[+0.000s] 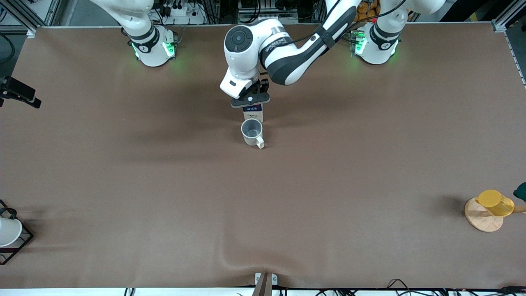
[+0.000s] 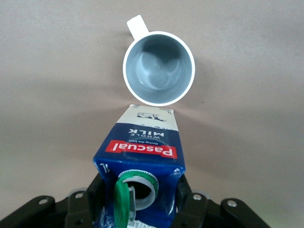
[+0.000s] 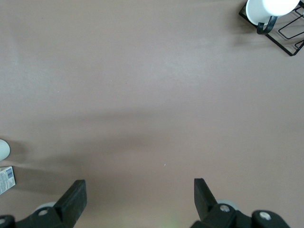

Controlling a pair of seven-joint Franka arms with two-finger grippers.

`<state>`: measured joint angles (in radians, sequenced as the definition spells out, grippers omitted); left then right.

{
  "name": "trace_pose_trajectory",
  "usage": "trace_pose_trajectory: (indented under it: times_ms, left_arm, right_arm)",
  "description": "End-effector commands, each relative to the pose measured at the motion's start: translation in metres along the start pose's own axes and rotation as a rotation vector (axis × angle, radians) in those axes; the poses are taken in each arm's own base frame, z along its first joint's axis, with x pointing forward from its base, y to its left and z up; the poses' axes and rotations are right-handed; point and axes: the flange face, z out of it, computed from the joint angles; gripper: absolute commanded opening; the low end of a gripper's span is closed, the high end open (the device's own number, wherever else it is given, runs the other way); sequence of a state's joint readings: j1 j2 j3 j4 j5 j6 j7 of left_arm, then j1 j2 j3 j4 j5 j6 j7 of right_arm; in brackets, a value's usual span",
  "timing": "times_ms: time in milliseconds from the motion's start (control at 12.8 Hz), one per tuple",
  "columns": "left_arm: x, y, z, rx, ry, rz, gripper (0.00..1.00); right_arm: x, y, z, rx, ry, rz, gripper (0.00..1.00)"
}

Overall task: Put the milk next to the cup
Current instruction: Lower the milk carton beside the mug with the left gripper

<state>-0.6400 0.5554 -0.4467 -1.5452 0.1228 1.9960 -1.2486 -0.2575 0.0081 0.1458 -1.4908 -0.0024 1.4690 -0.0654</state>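
Observation:
The milk (image 1: 252,112), a dark blue carton with a red label band, stands upright in my left gripper (image 1: 250,100), whose fingers (image 2: 187,195) are shut on its two sides near the top. Its green cap (image 2: 120,202) hangs flipped open off the spout. The cream-white cup (image 1: 252,131) with a grey inside stands on the table just nearer to the front camera than the milk, almost touching it, its handle pointing away from the carton. In the left wrist view the cup (image 2: 159,68) lies just past the milk (image 2: 142,156). My right gripper (image 3: 140,190) waits open over bare table.
A yellow cup (image 1: 494,202) sits on a wooden disc (image 1: 481,222) near the left arm's end of the table. A white cup (image 1: 8,231) in a black wire rack (image 1: 25,240) stands at the right arm's end; this rack (image 3: 289,35) shows in the right wrist view.

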Motion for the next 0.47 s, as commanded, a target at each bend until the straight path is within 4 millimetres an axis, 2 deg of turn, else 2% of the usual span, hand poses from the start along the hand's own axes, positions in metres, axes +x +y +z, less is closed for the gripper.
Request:
trace_pose_trajectory:
  times_ms: [0,390]
  left_arm:
    - [0.0034,0.0042,0.0020,-0.001,0.045,0.034,0.61]
    - [0.0049,0.0049,0.0065,0.004,0.048,0.051,0.63]
  right_arm:
    - [-0.0023,-0.0037,-0.0057,-0.006,0.002,-0.009,1.00]
    - [-0.0018,-0.0055,-0.0075,-0.005,0.010,-0.009,1.00]
